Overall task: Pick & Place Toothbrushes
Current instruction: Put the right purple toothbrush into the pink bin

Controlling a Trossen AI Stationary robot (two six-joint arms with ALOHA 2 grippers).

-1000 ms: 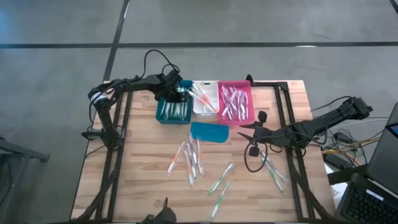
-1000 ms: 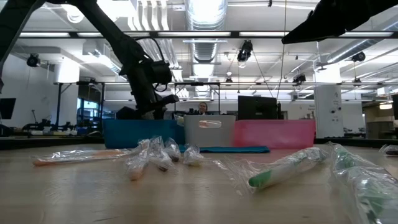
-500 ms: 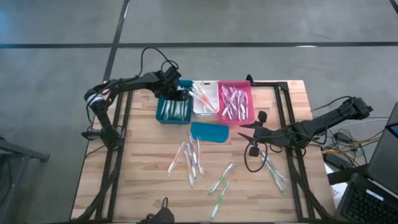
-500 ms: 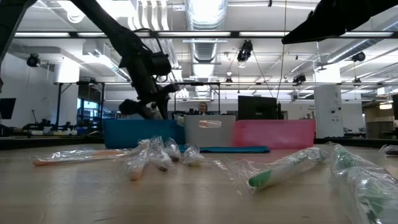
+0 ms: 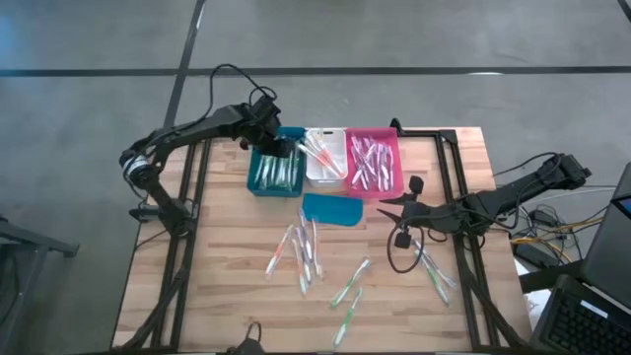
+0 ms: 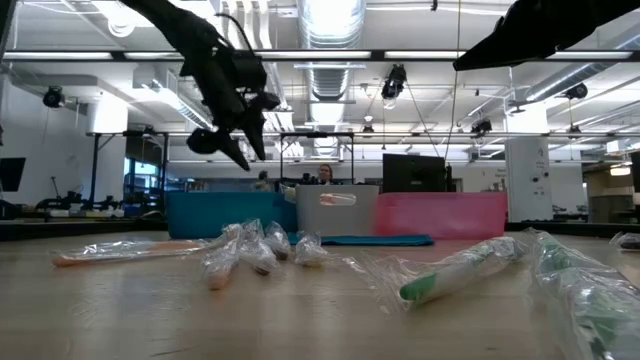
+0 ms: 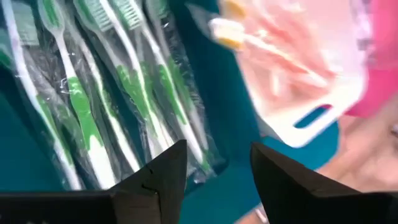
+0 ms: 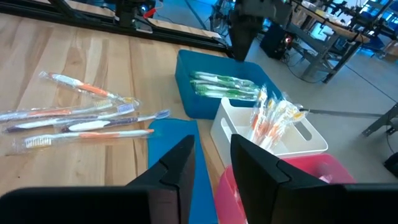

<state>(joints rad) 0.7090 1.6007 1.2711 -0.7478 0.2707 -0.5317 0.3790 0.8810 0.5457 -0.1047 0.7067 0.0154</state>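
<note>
Nearest the front edge of the table [image 5: 237, 296] we saw loose wrapped toothbrushes [image 5: 301, 251]: a cluster with orange and pink accents left of centre, two green-handled ones [image 5: 347, 288] toward the middle, and a few more on the right by the right arm. In the low view these wrapped brushes [image 6: 455, 272] lay closest to the camera.

Beyond them lay a flat teal lid-like piece [image 5: 332, 209], just in front of three bins standing side by side. The right gripper [image 5: 387, 209] hung beside that piece, in front of the pink bin [image 5: 373, 163]; its fingers [image 8: 177, 171] stood a little apart with nothing between them.

Farther back, the teal bin [image 5: 276, 174] held green toothbrushes [image 7: 93, 93], the white bin [image 5: 324, 158] orange-accented ones, and the pink bin pink ones. The left gripper [image 5: 279, 148] hovered above the far end of the teal bin, raised clear of it, its fingers [image 7: 158, 180] spread and holding nothing.
</note>
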